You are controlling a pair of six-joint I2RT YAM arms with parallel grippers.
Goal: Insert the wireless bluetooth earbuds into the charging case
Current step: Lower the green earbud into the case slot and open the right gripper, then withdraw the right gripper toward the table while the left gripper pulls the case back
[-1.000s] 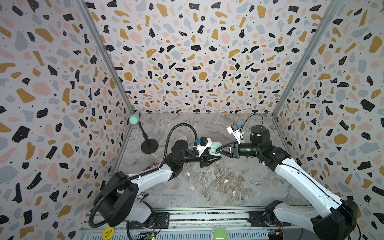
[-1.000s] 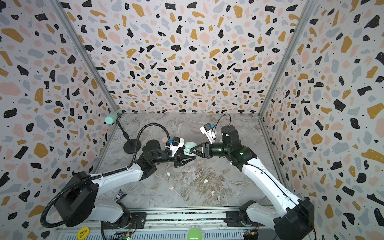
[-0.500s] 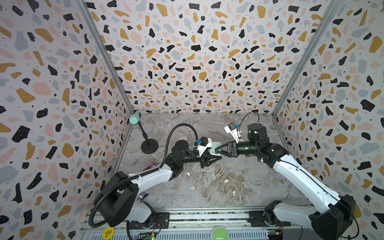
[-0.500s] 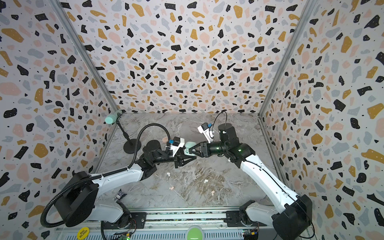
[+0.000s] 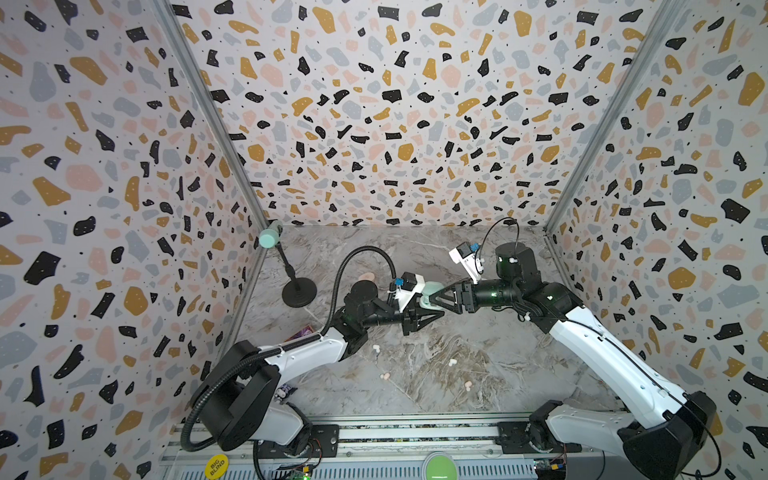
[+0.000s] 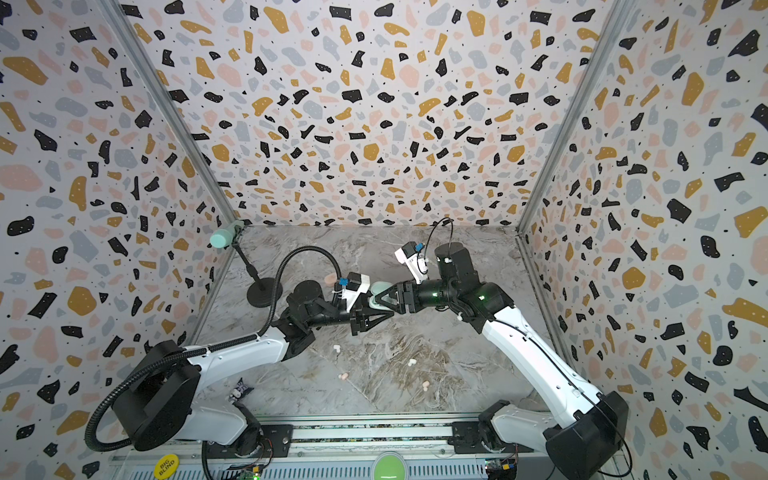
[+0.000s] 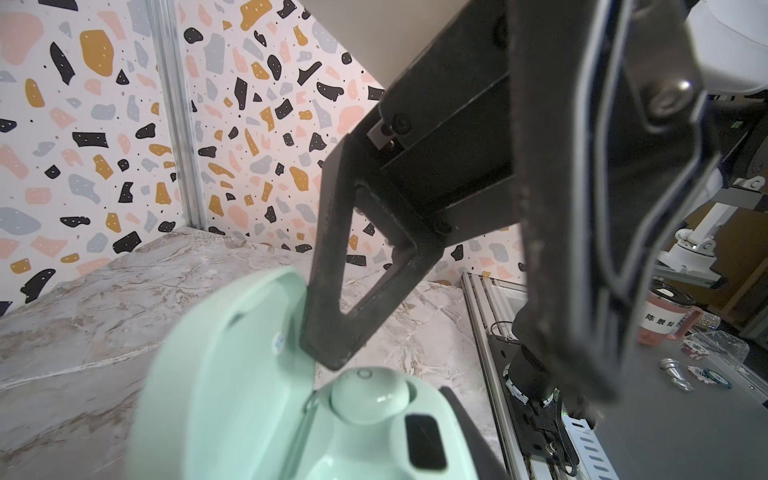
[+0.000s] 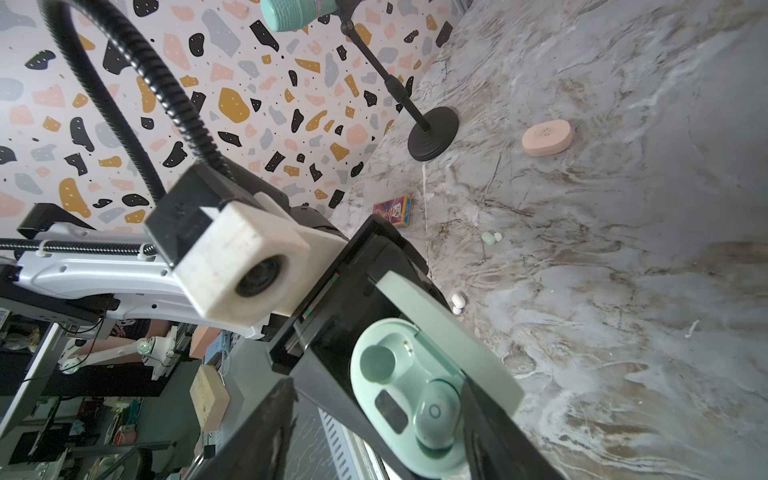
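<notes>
My left gripper [image 5: 434, 312] is shut on a mint green charging case [image 5: 430, 291] and holds it above the table, lid open. In the left wrist view the case [image 7: 249, 395] has a mint earbud [image 7: 370, 395] seated in one socket. The right wrist view shows the same earbud [image 8: 436, 415] beside an empty socket [image 8: 376, 363]. My right gripper [image 8: 374, 432] is open, its fingers [image 8: 494, 424] standing either side of the case and holding nothing. Loose earbuds lie on the table: white ones [image 5: 376, 347] [image 5: 452, 362], pink ones [image 5: 385, 376] [image 5: 468, 386], and a mint one [image 8: 488, 237].
A closed pink case [image 8: 547, 138] lies at the back of the marble table [image 5: 498, 374]. A black microphone stand [image 5: 299, 293] rises at the back left, and a small card box [image 8: 395, 211] lies near the left wall. Patterned walls close in three sides.
My right gripper's jaws have widened at the case and its arm has shifted slightly to the left. The left arm and the case have stayed put.
</notes>
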